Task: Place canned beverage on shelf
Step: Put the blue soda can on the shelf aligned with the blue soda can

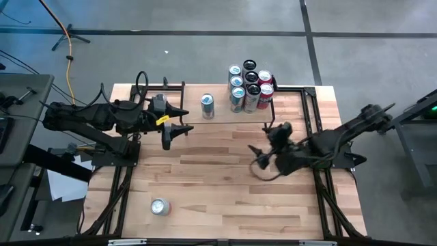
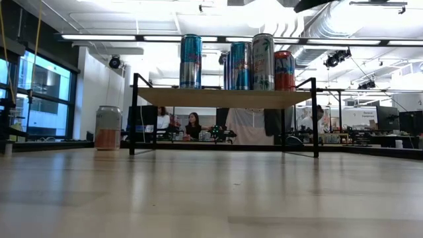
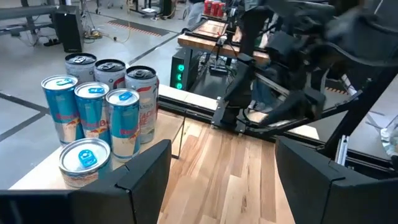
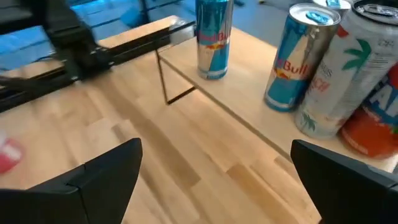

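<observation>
While nine cans already stand on the shelf (image 1: 273, 96), one can (image 1: 160, 206) stands upright on the table's near-left part — well apart from both empty, open grippers, left gripper (image 1: 179, 128) nearer than right gripper (image 1: 258, 157).

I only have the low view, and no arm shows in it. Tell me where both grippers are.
Observer: Both hang over the bare table beside the shelf. The left gripper is near its left part and the right gripper is near its right part.
Operator: Say whether either holds a can.
Observer: Neither does. Both wrist views show the fingers open with nothing between them.
Operator: Place the can on the table for me.
Observer: The loose can stands upright on the left arm's side, near the table edge farthest from the shelf, apart from both grippers.
</observation>
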### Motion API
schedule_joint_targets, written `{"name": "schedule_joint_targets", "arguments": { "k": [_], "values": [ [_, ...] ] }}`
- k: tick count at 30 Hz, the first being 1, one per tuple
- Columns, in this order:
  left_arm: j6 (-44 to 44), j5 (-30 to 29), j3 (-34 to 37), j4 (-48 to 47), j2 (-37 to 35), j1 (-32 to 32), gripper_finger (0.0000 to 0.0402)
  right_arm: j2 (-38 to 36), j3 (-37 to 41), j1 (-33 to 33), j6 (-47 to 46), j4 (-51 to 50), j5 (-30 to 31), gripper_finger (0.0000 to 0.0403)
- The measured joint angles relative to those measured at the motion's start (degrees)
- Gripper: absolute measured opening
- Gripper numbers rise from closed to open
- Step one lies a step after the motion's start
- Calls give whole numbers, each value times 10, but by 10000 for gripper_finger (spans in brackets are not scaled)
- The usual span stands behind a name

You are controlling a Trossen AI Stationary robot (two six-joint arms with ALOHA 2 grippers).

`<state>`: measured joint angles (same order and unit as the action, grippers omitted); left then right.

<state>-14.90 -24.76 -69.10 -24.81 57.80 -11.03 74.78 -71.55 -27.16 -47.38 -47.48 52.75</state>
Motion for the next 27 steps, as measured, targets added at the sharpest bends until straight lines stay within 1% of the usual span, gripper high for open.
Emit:
{"name": "schedule_joint_targets", "arguments": {
  "k": [3,5,8,11,13,15,17,20,22,25,27],
  "values": [
    [1,-13,4,19,4,-13,243,-73,64,-15,16,51,-22,397],
    [5,-24,29,59,4,-20,243,-128,135,-30,25,133,-25,397],
    [11,-28,80,146,4,-24,243,-210,259,-51,76,323,-32,397],
    [11,-28,134,240,3,-24,243,-269,364,-51,184,557,-60,397],
    [16,-26,164,298,3,-23,243,-290,412,-39,261,702,-93,397],
    [16,-11,187,345,3,-14,243,-302,437,-21,316,799,-131,397],
    [16,12,206,367,-2,-2,243,-305,441,4,340,841,-163,397],
    [10,33,212,363,-12,18,243,-304,427,41,340,816,-206,397],
    [6,48,213,343,-25,31,243,-302,411,62,326,797,-240,397],
    [6,68,213,330,-45,45,243,-301,394,79,316,795,-287,397],
    [5,70,213,311,-65,52,243,-302,382,85,297,812,-293,397]
  ]
}}
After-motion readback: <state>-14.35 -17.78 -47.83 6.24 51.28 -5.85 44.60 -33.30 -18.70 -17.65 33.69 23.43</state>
